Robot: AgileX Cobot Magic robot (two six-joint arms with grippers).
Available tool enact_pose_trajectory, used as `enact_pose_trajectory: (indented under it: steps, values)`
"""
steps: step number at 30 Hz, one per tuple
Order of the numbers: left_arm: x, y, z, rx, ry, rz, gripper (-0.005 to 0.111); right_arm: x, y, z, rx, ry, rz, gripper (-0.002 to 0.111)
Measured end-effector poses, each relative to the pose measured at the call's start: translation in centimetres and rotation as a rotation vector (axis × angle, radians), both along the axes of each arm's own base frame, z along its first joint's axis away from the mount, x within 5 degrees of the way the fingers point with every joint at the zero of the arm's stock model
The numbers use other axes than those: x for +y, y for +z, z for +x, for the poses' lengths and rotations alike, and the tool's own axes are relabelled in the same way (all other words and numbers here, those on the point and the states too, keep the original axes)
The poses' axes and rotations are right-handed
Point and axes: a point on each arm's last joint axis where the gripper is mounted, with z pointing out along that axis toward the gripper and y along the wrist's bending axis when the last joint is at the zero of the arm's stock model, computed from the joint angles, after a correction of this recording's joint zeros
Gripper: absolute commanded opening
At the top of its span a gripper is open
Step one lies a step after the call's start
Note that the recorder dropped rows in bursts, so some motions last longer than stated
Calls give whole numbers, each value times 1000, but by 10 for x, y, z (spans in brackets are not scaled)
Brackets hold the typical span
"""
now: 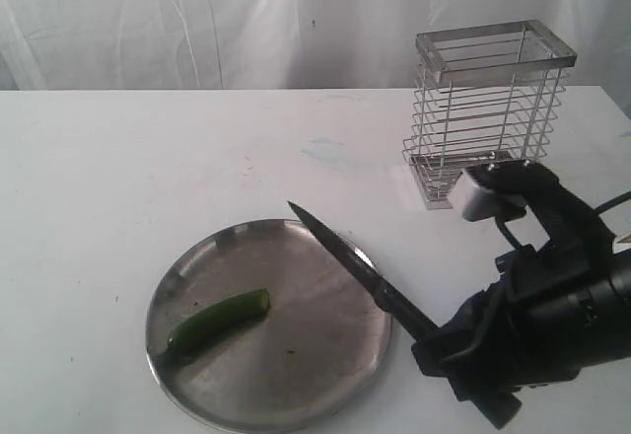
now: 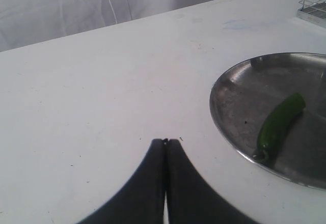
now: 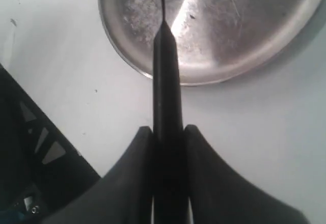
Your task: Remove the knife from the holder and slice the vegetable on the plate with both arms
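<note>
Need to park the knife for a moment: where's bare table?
Bare: the wide table stretch left of the wire holder and behind the plate. Crowded: right of the plate, where the right end effector holds the knife.

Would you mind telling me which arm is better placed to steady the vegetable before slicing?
The left. Its pincer is shut and empty, over bare table beside the plate near the vegetable. The right pincer already grips the knife over the plate.

Lab-like test setup: white table (image 1: 148, 158), white draped backdrop (image 1: 148, 20)
</note>
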Motion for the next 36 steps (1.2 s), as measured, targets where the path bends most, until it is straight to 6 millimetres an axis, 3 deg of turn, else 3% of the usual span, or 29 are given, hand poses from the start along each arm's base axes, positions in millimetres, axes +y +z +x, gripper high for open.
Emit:
enact_pose_trajectory:
  steps: [9, 24, 31, 36]
  values:
    - [0, 0, 0, 0, 0, 0, 1, 8, 15, -3, 10, -47, 173, 0]
    - [0, 0, 0, 0, 0, 0, 1, 32, 7, -16, -57, -102, 22, 0]
    - [0, 0, 0, 0, 0, 0, 1, 47, -19, -11, -77, -139, -157, 0]
    - [0, 0, 0, 0, 0, 0, 1, 79, -39, -2, -63, -79, -227, 0]
